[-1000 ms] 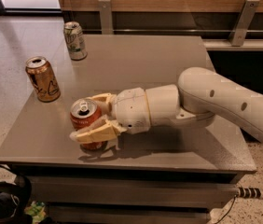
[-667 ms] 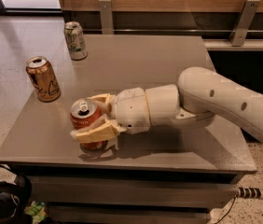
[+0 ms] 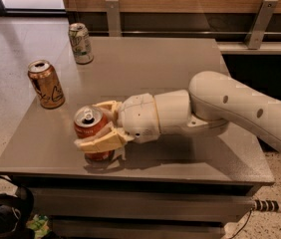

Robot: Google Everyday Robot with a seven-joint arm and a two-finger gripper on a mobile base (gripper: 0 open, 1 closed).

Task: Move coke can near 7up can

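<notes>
1. The gripper (image 3: 89, 127) reaches in from the right and sits near the front left edge of the table (image 3: 180, 68). It pinches the coke can (image 3: 85, 119), with one finger (image 3: 99, 143) pressed across the can's near side and the other behind it.
2. The coke can stands upright, and its base appears to rest on the tabletop (it shows below the lower finger).
3. The 7up can (image 3: 80, 43) stands upright at the far left corner, well apart from the coke can. A golden-brown can (image 3: 46, 83) stands between them, off to the left edge.
4. Step in hand, as I judge it: the grasp looks made, but the carry has not begun.
5. The next move calls for a small lift, then travel toward the far left. The path should pass to the right of the golden-brown can so the arm (image 3: 240, 106) does not knock it. The coke can should be set down just beside the 7up can without touching it.
6. Writing: none can be read. The coke can shows red-orange, with its label largely covered by the finger. The 7up can shows green marks on pale silver, and the golden-brown can has dark markings.
</notes>
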